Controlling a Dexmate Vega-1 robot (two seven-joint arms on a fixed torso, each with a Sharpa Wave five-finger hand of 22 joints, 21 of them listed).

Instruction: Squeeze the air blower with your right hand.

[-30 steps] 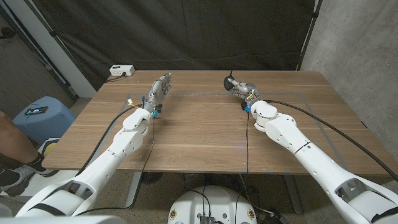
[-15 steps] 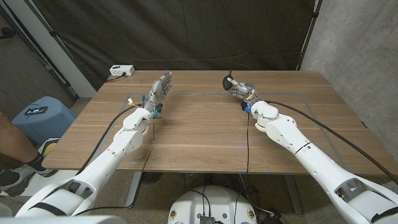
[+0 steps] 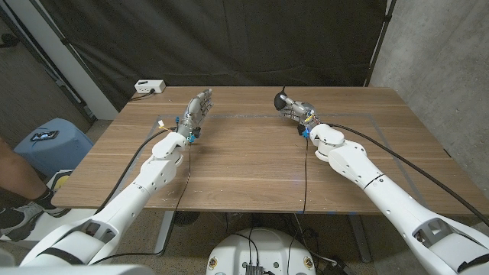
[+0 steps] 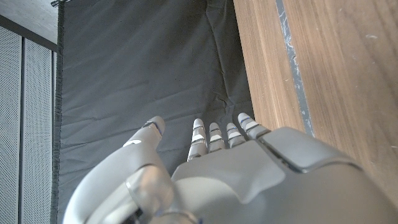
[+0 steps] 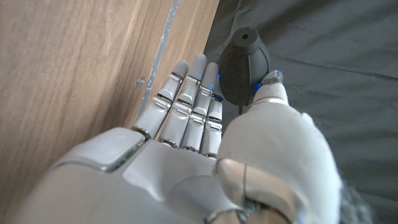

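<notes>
On the brown wooden counter [image 3: 252, 164], the left robot hand [image 3: 197, 108] stands with fingers straight and close together, holding nothing. Farther back to the right, the right robot hand [image 3: 296, 111] grips the black rubber bulb-shaped air blower [image 5: 244, 61] between thumb and fingers. A white power strip [image 3: 149, 87] lies at the far left corner.

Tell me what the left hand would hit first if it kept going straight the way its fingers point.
Probably nothing on the table: the left hand points past the far edge, so the black backdrop curtain comes first, though depth is unclear.
</notes>
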